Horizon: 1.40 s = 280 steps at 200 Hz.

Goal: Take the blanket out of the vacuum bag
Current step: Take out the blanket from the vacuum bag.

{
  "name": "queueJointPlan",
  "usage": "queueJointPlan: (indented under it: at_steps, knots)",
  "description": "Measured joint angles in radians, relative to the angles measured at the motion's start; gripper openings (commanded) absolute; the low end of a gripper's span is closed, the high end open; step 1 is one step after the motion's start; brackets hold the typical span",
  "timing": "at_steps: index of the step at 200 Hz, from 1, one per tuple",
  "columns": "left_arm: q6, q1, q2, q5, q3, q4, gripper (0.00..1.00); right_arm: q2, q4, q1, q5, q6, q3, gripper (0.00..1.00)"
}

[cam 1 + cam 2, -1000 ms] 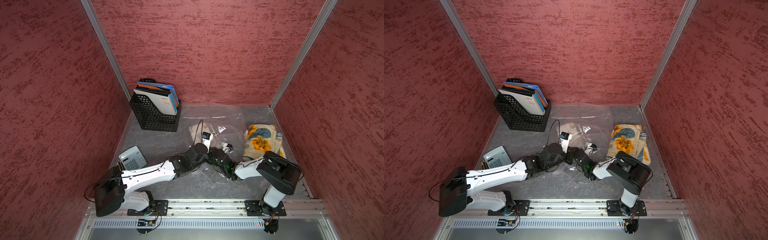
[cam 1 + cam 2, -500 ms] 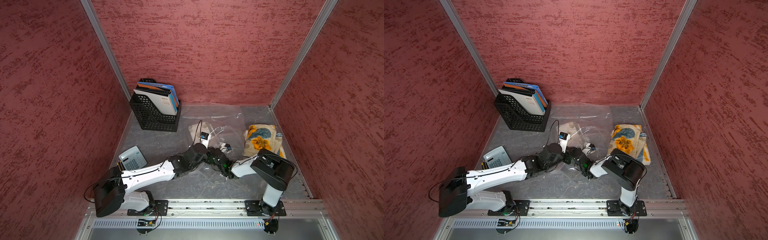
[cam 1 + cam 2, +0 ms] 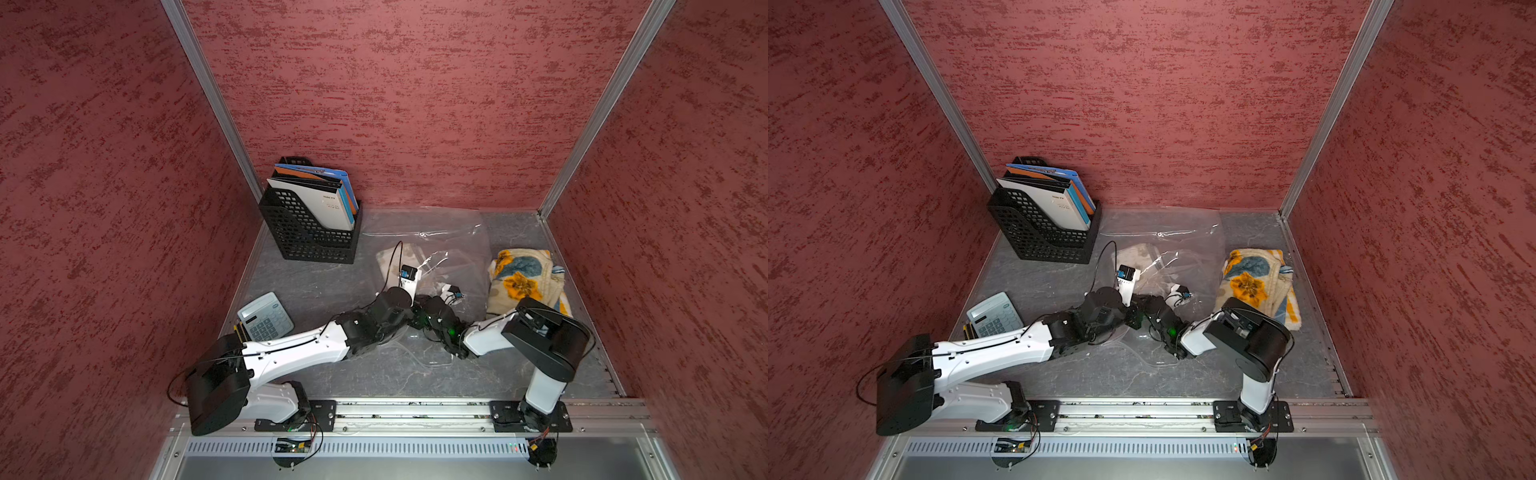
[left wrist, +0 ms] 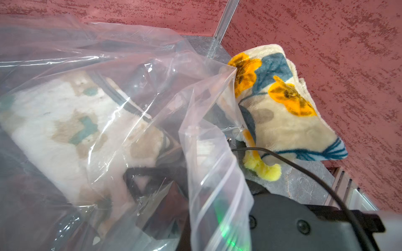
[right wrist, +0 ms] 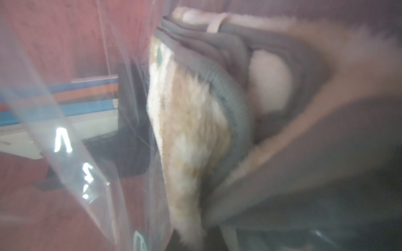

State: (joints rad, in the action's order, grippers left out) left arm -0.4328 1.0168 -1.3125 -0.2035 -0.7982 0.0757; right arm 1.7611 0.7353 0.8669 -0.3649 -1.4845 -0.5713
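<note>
Big clear crinkly plastic bag (image 3: 436,245) lies mid-back on grey tabletop (image 3: 374,374), w/ fluffy cream blanket (image 4: 65,130) inside. L claw (image 4: 152,195) & R claw (image 3: 423,306) both pinched tight at bag's mouth; can't tell what they grip.

I see the vacuum bag (image 3: 440,232) as thin, clear, glossy plastic, creased and catching glare. The blanket (image 4: 54,121) inside looks like plush, matt fleece, and so does the floral throw (image 3: 519,278). The table (image 3: 316,286) is matt, stone-veined grey. The walls (image 3: 415,104) are rough and plaster-like. The file rack (image 3: 307,237) is perforated black plastic.
</note>
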Motion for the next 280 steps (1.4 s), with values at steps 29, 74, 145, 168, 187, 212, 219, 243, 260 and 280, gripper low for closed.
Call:
queueJointPlan:
  at_steps: [29, 74, 145, 168, 187, 212, 219, 243, 260, 280]
  knots:
    - [-0.003, -0.019, -0.023, -0.005, -0.01, 0.023, 0.0, -0.089, 0.003, 0.0, 0.063, 0.013, 0.044, 0.0]
    - [-0.018, -0.023, -0.105, -0.063, -0.046, 0.058, 0.0, -0.263, -0.001, 0.001, 0.134, 0.015, 0.208, 0.0]
    - [-0.001, -0.009, -0.143, -0.182, -0.074, 0.082, 0.0, -0.776, -0.293, 0.003, 0.172, 0.116, 0.237, 0.0]
    - [0.004, -0.011, -0.143, -0.203, -0.089, 0.081, 0.0, -0.864, -0.376, 0.003, 0.194, 0.145, 0.227, 0.0]
    - [0.006, -0.013, -0.143, -0.216, -0.097, 0.082, 0.0, -0.93, -0.457, 0.003, 0.209, 0.178, 0.206, 0.0]
    - [0.008, -0.014, -0.144, -0.229, -0.098, 0.081, 0.0, -1.003, -0.546, 0.003, 0.234, 0.218, 0.148, 0.0]
    - [0.008, -0.014, -0.146, -0.232, -0.098, 0.081, 0.0, -1.02, -0.568, 0.003, 0.24, 0.229, 0.129, 0.0]
    - [0.007, -0.019, -0.16, -0.246, -0.1, 0.079, 0.0, -1.069, -0.615, 0.0, 0.264, 0.25, 0.079, 0.0]
    - [0.003, -0.02, -0.166, -0.256, -0.1, 0.073, 0.0, -1.085, -0.643, -0.004, 0.282, 0.261, 0.051, 0.0]
    - [-0.005, -0.024, -0.171, -0.27, -0.1, 0.065, 0.0, -1.112, -0.691, -0.005, 0.293, 0.275, 0.025, 0.0]
